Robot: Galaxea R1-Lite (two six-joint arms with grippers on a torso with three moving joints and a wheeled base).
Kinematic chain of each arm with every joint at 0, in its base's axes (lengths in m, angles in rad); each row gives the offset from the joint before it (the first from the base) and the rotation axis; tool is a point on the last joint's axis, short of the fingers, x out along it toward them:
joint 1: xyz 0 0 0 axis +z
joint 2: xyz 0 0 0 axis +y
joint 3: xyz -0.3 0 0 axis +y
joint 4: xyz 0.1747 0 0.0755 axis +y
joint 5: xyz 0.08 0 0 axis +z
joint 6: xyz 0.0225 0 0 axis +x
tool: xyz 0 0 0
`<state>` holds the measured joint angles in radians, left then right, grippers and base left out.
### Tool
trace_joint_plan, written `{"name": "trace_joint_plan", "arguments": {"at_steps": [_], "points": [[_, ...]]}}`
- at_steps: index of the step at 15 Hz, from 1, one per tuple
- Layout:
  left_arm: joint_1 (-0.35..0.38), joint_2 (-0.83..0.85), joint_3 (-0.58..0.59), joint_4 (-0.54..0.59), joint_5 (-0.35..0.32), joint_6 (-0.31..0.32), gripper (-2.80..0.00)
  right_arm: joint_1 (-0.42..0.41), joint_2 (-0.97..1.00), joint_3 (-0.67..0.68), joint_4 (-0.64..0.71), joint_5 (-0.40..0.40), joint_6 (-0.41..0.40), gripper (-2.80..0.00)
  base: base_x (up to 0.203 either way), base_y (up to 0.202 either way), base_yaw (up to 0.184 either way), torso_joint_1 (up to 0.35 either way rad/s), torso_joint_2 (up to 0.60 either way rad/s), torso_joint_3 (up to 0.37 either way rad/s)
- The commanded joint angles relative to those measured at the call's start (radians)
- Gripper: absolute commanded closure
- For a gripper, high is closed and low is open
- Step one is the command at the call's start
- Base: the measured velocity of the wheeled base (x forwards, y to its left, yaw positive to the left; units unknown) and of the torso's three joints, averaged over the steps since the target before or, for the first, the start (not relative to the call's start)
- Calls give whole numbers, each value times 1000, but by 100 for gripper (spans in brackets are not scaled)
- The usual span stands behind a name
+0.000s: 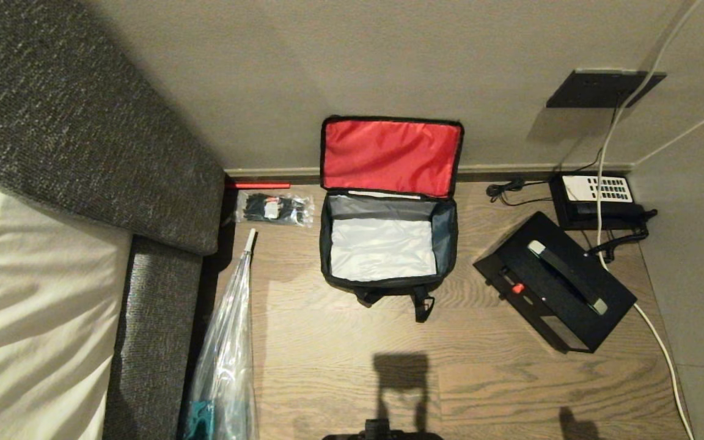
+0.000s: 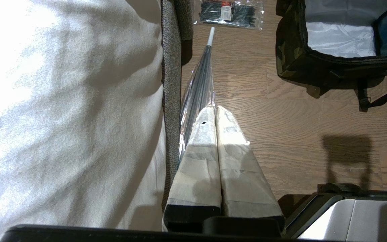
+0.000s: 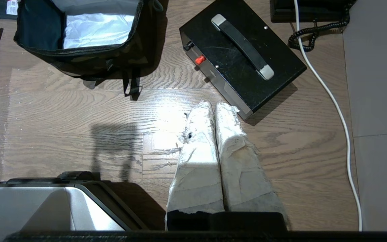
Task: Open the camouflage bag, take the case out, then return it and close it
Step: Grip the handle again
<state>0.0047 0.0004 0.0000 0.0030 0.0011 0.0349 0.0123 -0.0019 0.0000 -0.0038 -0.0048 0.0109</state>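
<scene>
Nearest to the robot, the left gripper (image 2: 215, 109) and the right gripper (image 3: 212, 105) are hanging above the wooden floor (image 1: 340, 360), both clenched with the fingers pressed together and grasping nothing. Further out, the case (image 1: 557, 290) is lying on the floor to the right of the camouflage bag (image 1: 387, 247), apart from it. The bag is standing open, its red lid leaning on the wall (image 1: 266, 73). A telephone (image 1: 596, 198) is sitting behind the case.

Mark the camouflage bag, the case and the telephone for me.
camouflage bag (image 1: 388, 156), head view, red lining of the open lid.
case (image 1: 563, 275), head view, its top handle.
telephone (image 1: 596, 188), head view, white keypad.
</scene>
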Motion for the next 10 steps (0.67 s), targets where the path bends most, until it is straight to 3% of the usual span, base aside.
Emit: {"name": "trace_joint_plan", "arguments": {"at_steps": [1,10], "points": [[0,-2,2,0,0,0,0,0,0,0,-1,0,0,0,0,0,0,0,0,0],[0,-2,2,0,0,-1,0,0,0,0,-1,0,0,0,0,0,0,0,0,0]]}}
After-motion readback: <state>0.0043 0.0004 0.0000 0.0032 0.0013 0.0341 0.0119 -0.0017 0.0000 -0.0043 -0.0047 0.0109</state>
